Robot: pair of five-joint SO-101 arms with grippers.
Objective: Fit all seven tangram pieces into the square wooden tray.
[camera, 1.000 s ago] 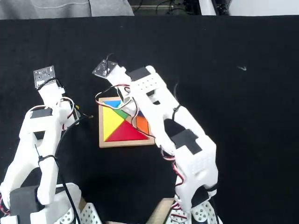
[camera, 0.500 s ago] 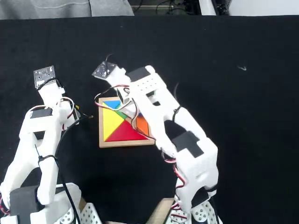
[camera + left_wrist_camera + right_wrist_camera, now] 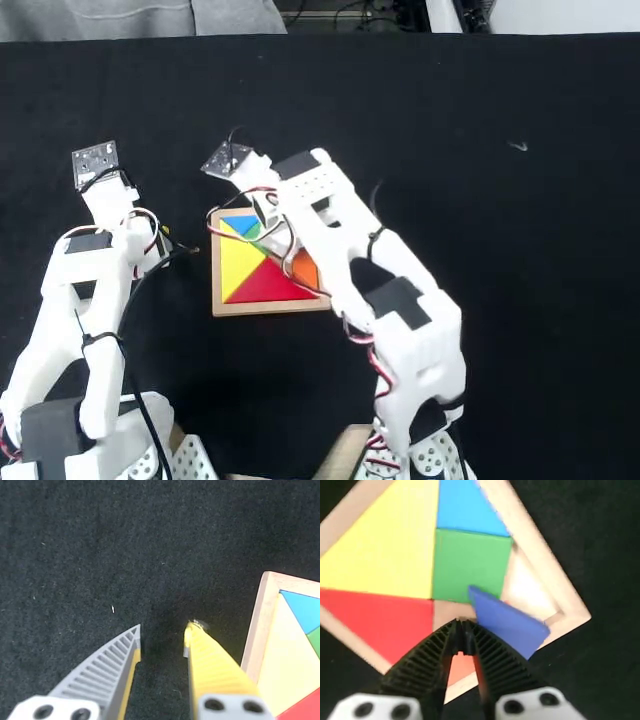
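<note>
The square wooden tray (image 3: 270,306) lies between the two arms. It holds a yellow triangle (image 3: 385,550), a red triangle (image 3: 380,622), a light blue triangle (image 3: 462,507), a green square (image 3: 470,565) and an orange piece (image 3: 460,669). A dark blue piece (image 3: 507,620) rests tilted over a bare wooden corner (image 3: 527,585), its tip on the green square. My right gripper (image 3: 463,626) is shut, its tips beside that piece's edge with nothing between them. My left gripper (image 3: 164,632) hangs open over the black cloth just outside the tray's rim (image 3: 256,625).
Black cloth (image 3: 500,220) covers the whole table, with wide free room to the right and at the back. The right arm's body (image 3: 340,250) hangs over the tray's right half. The left arm (image 3: 90,270) stands left of the tray.
The right arm's wrist has shifted slightly nearer and lower over the tray. The left arm has kept still.
</note>
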